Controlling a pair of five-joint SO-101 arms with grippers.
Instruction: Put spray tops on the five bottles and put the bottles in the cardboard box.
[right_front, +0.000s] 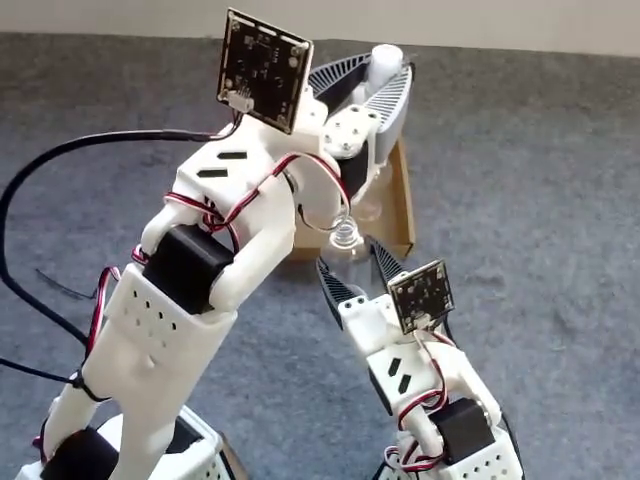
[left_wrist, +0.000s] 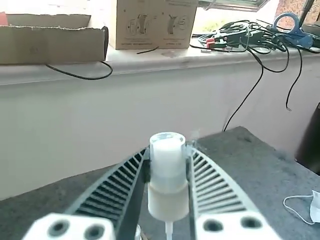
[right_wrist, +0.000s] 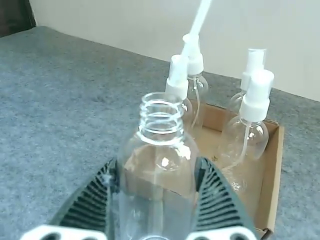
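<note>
My left gripper (right_front: 386, 58) is held high above the cardboard box (right_front: 404, 212), shut on a white spray top (right_front: 385, 62). The left wrist view shows that spray top (left_wrist: 168, 176) upright between the ribbed fingers (left_wrist: 215, 186), its thin tube pointing down. My right gripper (right_front: 346, 252) is just in front of the box, shut on a clear bottle (right_front: 345, 238) with a bare threaded neck. In the right wrist view this bottle (right_wrist: 159, 170) stands upright in the jaws, with the white tube (right_wrist: 201, 15) slanting in above it. Behind it, the box (right_wrist: 273, 175) holds several bottles with spray tops (right_wrist: 256, 97).
The table is covered in grey carpet (right_front: 530, 180). A black cable (right_front: 60, 160) loops over it beside the left arm. A window sill with cardboard boxes (left_wrist: 47, 42) and cables lies beyond the table's edge.
</note>
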